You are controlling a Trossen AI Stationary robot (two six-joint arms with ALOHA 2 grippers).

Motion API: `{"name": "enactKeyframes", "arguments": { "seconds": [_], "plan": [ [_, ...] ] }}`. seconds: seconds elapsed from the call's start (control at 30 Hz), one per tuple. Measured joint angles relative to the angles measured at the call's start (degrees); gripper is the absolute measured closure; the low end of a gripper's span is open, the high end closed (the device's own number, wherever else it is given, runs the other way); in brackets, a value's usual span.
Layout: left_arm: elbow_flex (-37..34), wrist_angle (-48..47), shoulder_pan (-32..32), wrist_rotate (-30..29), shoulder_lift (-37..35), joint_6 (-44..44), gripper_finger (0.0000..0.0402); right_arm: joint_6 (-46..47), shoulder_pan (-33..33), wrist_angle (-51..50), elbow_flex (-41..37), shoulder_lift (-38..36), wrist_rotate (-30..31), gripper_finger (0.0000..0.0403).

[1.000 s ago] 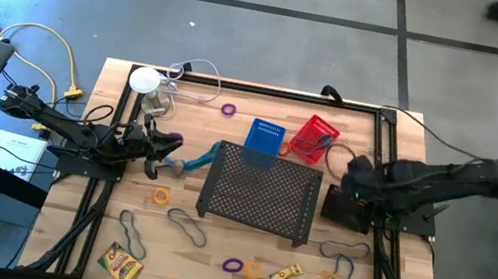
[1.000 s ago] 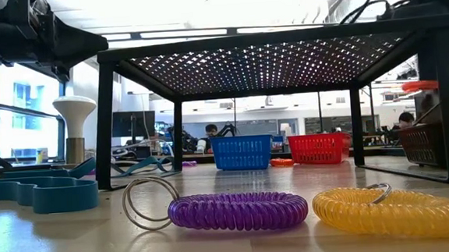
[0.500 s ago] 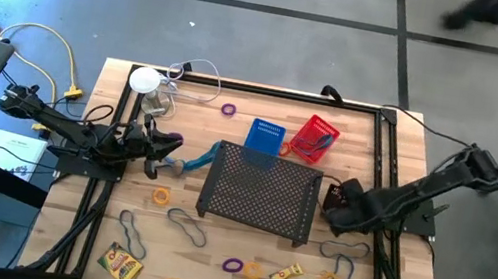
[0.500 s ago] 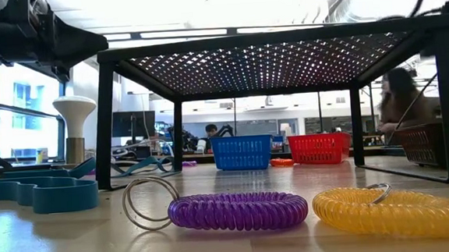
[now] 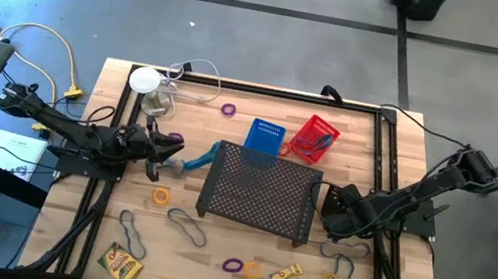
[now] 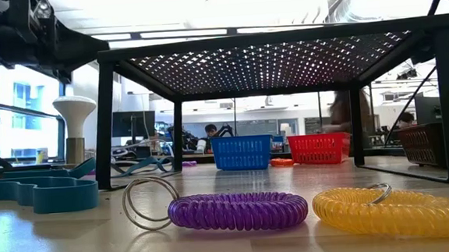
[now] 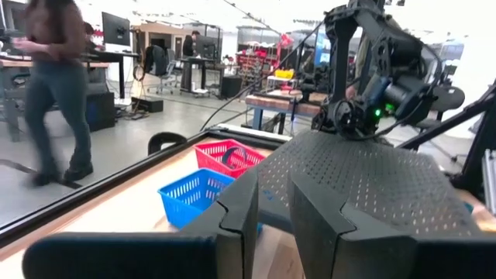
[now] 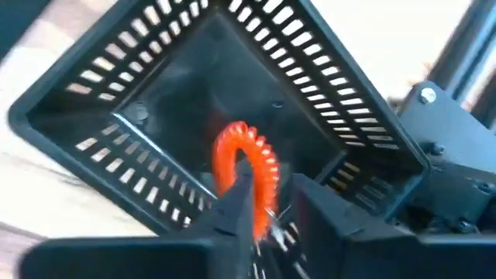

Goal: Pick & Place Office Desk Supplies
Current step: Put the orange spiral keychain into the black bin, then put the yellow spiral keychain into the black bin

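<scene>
Looking for writing, we find only the yellow crayon boxes (image 5: 119,265) near the desk's (image 5: 402,135) front edge, their print too small to read. Our right gripper (image 8: 271,213) hangs over a black slatted basket (image 8: 108,116) at the desk's right edge, beside the big black mesh tray (image 5: 258,194). An orange coil ring (image 8: 246,159) sits at its fingertips (image 8: 240,205), inside the basket; the fingers stand slightly apart, and we cannot tell whether they grip it. Our left gripper (image 7: 270,209) rests near the left edge, fingers nearly together, and whether they hold anything we cannot tell. A purple coil ring (image 6: 237,211) and a yellow coil ring (image 6: 390,212) lie side by side near the front edge, well apart from both grippers. Blue (image 5: 266,136) and red (image 5: 313,136) baskets stand toward the back edge.
</scene>
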Motion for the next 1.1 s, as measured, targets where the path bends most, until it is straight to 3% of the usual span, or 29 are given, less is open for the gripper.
{"name": "enactKeyframes", "arguments": {
  "seconds": [0.2, 0.47, 0.7, 0.87, 1.1],
  "plan": [
    [0.0, 2.9, 0.0, 0.2, 1.8, 1.0, 0.0335, 2.1, 0.0, -5.4, 0.7, 0.0, -0.3, 0.0246],
    [0.0, 4.6, 0.0, 0.2, 3.5, -3.3, 0.0335, 3.2, 1.6, -10.4, 9.5, 0.0, -8.9, 0.0239],
    [0.0, 4.6, -0.7, 0.3, 7.3, -8.1, 0.0335, 14.7, 11.1, 6.6, 14.2, 0.1, -14.7, 0.0239],
    [0.0, 7.2, -1.2, 0.3, 10.2, -8.1, 0.0335, 19.2, 19.5, 22.6, 14.2, 4.3, -10.0, 0.0238],
    [0.0, 15.0, -1.2, 0.3, 13.7, -8.2, 0.0335, 28.4, 24.1, 21.9, 14.1, 13.8, -14.9, 0.0248]
  ]
}}
